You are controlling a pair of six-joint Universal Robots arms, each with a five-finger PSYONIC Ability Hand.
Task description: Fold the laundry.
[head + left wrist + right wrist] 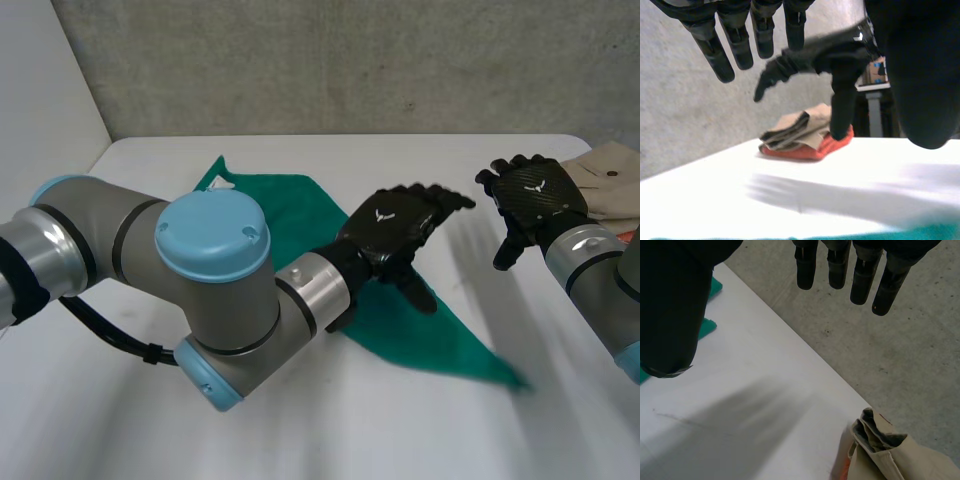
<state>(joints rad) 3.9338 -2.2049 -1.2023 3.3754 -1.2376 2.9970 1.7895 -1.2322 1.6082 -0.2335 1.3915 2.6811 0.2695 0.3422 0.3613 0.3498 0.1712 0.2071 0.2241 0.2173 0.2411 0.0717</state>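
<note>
Hovering my left hand (395, 228) over the green cloth (290, 212), I hold its fingers (735, 45) straight and apart, gripping nothing. The cloth lies on the white table (420, 160), one long point reaching toward my right side. My right hand (535, 195) hangs with its fingers (840, 270) straight too, empty, near the folded pile (612, 172), beige on red, at the table's right edge.

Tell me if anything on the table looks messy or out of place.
Only the green cloth: it lies unfolded and askew, one long point trailing toward the table's near edge, below the open left hand. The folded beige-and-red pile looks tidy.
</note>
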